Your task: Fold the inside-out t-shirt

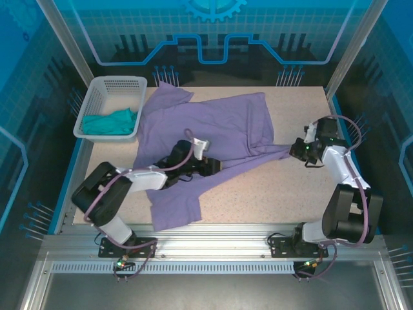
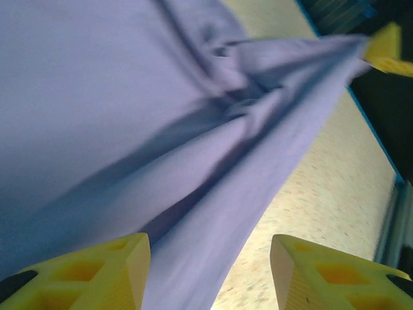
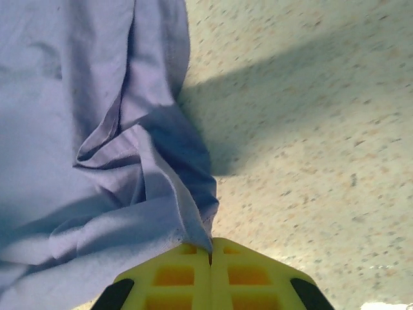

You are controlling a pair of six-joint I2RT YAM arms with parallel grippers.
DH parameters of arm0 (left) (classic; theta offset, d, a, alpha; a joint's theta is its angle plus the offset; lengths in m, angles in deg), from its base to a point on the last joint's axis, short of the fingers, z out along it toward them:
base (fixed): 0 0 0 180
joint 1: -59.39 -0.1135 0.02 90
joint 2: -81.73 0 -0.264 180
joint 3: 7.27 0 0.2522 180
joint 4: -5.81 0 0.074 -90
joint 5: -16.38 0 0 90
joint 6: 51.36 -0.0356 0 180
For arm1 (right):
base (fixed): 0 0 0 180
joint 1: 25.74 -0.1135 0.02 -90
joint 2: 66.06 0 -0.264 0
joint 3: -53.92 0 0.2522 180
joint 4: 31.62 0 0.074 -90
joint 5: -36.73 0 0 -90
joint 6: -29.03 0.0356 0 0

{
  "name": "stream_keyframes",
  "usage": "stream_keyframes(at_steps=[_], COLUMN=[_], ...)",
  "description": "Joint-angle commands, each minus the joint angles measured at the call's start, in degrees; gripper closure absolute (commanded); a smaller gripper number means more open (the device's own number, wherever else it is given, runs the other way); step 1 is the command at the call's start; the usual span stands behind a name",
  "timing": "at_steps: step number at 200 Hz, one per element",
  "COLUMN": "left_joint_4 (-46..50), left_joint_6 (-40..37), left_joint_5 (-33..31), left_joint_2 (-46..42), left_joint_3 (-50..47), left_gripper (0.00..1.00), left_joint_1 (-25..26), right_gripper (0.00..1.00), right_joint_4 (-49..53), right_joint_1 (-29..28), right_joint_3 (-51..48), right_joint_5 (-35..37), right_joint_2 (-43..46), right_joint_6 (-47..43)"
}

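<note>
While the right gripper (image 3: 210, 245) is clamped tight on a bunched edge of the t-shirt (image 1: 206, 123), its two yellow fingers pressed flat together with the cloth nipped at their tips, the left gripper (image 2: 208, 248) stands with its jaws apart. A taut ridge of purple fabric runs between them, and nothing looks pinched in the left gripper.

Step out to the overhead view. The right gripper (image 1: 294, 150) sits at 3 o'clock on the table (image 1: 277, 187), drawing the shirt into a rope. The left gripper (image 1: 216, 165) lies low near the centre, right on that rope. From there the shirt fans out toward 11 o'clock, and a loose flap trails down to 7 o'clock. Off at 10 o'clock, the basket (image 1: 97, 87) holds a green garment (image 1: 111, 123), apart from the action.

As for progress, it looks like early going. The shirt is sprawled and wrinkled, with no clean fold anywhere, so flattening and every fold appear left to do.

Some things are hard to call:
- It is unclear whether the pinched part is hem or sleeve.
- Which face of the shirt is up cannot be told.
- The left wrist view is blurred.
- From above, the left fingertips merge with dark shadow and cloth.
</note>
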Motion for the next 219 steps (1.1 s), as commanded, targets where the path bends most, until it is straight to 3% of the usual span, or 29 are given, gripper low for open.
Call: stream_keyframes(at_steps=[1, 37, 73, 96, 115, 159, 219], left_joint_4=[14.32, 31.31, 38.65, 46.38, 47.84, 35.61, 32.45], left_joint_6=[5.67, 2.22, 4.59, 6.53, 4.59, 2.89, 2.53], left_joint_5=[-5.69, -9.08, -9.66, -15.74, -18.34, -15.43, -11.79], left_joint_2=[-5.80, -8.11, -14.00, -21.75, -22.64, -7.30, 14.36], left_joint_3=[-2.78, 0.99, -2.16, -4.89, -4.51, 2.94, 19.03], left_gripper=[0.47, 0.43, 0.43, 0.43, 0.41, 0.40, 0.40], left_joint_1=[-3.82, -7.00, -6.74, -3.14, -1.71, -7.27, -8.71], right_gripper=[1.00, 1.00, 1.00, 1.00, 1.00, 1.00, 1.00], right_joint_4=[-5.09, -8.74, -9.46, -10.06, -10.68, -11.49, -12.14], right_joint_1=[3.66, 4.29, 1.31, -0.68, -2.09, -3.89, -4.55], right_joint_3=[-0.37, 0.25, -1.33, -2.46, -2.40, -1.62, -3.26], right_joint_5=[-2.21, -5.40, -4.78, -3.98, -3.85, -5.29, -5.29], right_joint_2=[-1.58, -3.61, -3.55, -2.81, -3.40, -3.95, -1.94], right_joint_6=[2.08, 4.20, 3.80, 3.20, 3.00, 3.37, 3.44])
